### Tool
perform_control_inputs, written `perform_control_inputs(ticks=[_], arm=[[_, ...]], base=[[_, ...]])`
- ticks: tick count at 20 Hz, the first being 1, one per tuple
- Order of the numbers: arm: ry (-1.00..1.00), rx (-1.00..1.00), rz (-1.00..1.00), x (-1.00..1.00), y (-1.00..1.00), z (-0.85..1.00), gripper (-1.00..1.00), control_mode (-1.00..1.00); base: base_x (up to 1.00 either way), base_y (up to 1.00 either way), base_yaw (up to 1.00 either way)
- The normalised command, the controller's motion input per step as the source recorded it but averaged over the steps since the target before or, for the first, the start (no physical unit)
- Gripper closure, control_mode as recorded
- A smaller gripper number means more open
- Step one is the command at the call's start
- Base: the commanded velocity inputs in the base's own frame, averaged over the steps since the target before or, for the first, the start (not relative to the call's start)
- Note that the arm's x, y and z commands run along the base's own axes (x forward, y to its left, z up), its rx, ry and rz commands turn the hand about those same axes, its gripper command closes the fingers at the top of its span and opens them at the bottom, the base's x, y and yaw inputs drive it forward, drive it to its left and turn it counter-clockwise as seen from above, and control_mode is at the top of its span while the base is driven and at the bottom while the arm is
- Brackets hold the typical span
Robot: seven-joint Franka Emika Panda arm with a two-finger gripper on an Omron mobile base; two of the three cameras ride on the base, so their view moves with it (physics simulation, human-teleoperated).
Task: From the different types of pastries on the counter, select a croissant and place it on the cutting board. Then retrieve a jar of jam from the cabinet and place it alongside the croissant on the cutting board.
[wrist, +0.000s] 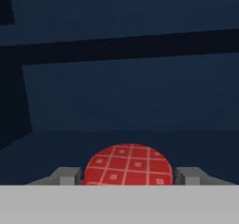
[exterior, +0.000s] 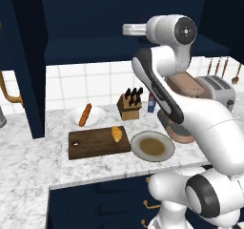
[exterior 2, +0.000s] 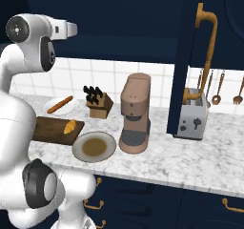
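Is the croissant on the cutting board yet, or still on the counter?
On the board. The croissant lies at the right end of the cutting board, beside the brown-centred plate.

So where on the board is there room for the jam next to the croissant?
The croissant sits at the board's right end. The middle and left of the board are bare. Off its right edge the brown plate crowds in, and the baguette plate lies just behind.
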Motion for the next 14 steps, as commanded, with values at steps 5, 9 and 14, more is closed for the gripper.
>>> perform_control_inputs(ticks=[5,9,14], arm=[[-0.06,0.00,0.08,-1.00,-0.01,0.00,1.00,-1.00],[-0.01,0.00,0.06,-1.00,-0.01,0.00,1.00,-1.00],[0.02,0.00,0.06,-1.00,0.00,-0.21,1.00,-1.00]], base=[[0.00,0.00,0.00],[0.00,0.00,0.00],[0.00,0.00,0.00]])
